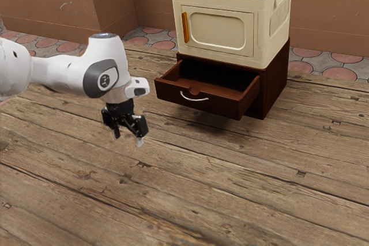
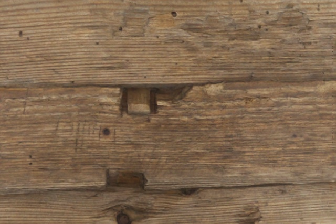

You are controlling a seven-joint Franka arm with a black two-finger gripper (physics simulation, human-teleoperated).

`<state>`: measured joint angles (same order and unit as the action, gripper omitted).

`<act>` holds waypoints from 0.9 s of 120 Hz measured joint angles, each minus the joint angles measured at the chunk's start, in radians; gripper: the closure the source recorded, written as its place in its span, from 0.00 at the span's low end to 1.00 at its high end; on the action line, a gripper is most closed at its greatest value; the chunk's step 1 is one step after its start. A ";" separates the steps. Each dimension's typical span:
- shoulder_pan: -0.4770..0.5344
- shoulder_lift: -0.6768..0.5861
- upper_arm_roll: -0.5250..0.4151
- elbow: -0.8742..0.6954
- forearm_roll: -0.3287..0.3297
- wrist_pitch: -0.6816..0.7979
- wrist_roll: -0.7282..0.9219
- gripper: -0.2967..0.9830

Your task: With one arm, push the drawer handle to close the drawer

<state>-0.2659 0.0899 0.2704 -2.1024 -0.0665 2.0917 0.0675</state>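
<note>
Plank floor [image 1: 190, 182] under everything; its boards also run directly below the hand in the wrist view. On it, a dark wood drawer cabinet [image 1: 277, 84], with a cream storage box [image 1: 222, 24] stacked on top, railed tray above, door shut. Risk here: too hard a shove could slide the cabinet or unsettle the box, nothing visibly fixing either. The drawer [image 1: 223, 108] stands well out, inner boards showing, back end in shadow; cannot tell what, if anything, lies deep inside. A push off to one side might skew it and jam it partway; one too high might carry over the front edge into the open bay. Claw [image 1: 128, 137] spread, nothing between the fingers, pointing down, apart from the drawer front on the exterior view's left. Spread like that, it could straddle or snag the pull; pressing the fingers together first seems wiser. Orange door pull [image 1: 185, 27] on the box, not wanted. Last, the silver bow handle [image 1: 194, 99], mid-front of the drawer, untouched: thin and curved, so a glancing contact would likely slip off.
</note>
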 joint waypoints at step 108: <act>-0.087 0.466 0.015 0.637 -0.180 0.034 -0.038 0.84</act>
<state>-0.3534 0.5560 0.2849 -1.4649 -0.2464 2.1259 0.0296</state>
